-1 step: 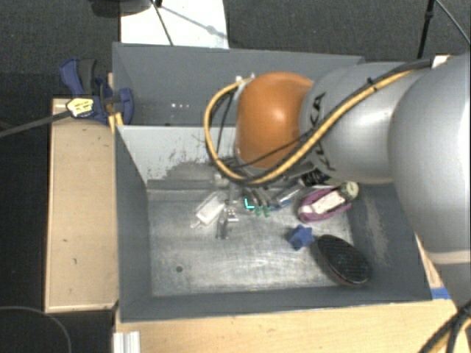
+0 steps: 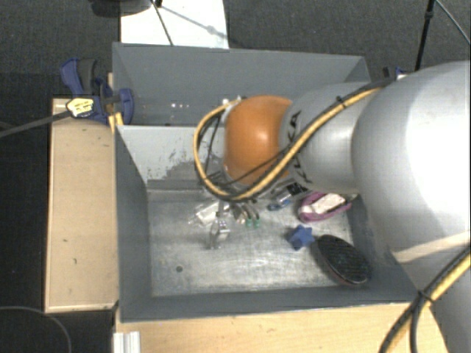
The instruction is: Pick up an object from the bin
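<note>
Bin (image 2: pixel 134 219) of grey metal, seen from above, open-topped with sloping walls and a scuffed flat floor. A large silver robot arm (image 2: pixel 390 145) reaches in from the right and covers much of the bin's right side. Its wrist carries a rounded orange cover (image 2: pixel 254 134) with looped cables (image 2: pixel 210 171), and it points downward, most likely so the tool can come at the floor from straight above.

The gripper (image 2: pixel 218 231) sits low near the middle of the floor, close to the far wall. Whether it is open or closed cannot be told.

Just beside it on the left, perhaps touching it, lies a small pale, glossy thing (image 2: pixel 204 214), the item nearest the gripper and so the likeliest target. No item can be seen held. A tiny green piece (image 2: pixel 254 223) lies just to its right.

Loose items are scattered across the right half of the floor, each apart from the next, which should make a single pick easier. A small blue piece (image 2: pixel 299 236) lies near the centre. A black oval object (image 2: pixel 343 260) with a textured face rests in the near right corner. A purple and white item (image 2: pixel 322 206) lies farther back, partly under the arm. The left edge of the floor is bare.
</note>
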Robot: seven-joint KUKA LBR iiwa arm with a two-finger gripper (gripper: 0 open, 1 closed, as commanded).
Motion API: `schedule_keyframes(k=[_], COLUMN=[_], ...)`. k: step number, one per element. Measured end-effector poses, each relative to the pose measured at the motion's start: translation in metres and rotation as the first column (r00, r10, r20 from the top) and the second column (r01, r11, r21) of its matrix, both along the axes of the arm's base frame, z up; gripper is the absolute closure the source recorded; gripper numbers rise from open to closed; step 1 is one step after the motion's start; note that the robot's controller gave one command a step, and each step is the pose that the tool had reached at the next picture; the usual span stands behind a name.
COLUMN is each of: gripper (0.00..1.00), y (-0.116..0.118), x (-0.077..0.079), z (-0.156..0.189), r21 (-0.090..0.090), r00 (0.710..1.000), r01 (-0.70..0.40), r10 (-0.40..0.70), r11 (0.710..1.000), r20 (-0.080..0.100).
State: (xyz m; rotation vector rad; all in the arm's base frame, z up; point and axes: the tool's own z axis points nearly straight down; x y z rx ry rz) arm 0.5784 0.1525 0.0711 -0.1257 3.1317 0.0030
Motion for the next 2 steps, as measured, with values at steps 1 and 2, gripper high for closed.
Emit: schedule_keyframes(k=[1,2], gripper=[1.0,1.0], y=[0.0,-0.006], x=[0.001,-0.016], z=[0.003,0.143], r21=[0.002,0.001], r00=[1.0,0.999], r01=[0.005,0.033], r10=[-0.005,-0.033], r11=[1.0,0.999], r20=[0.004,0.003])
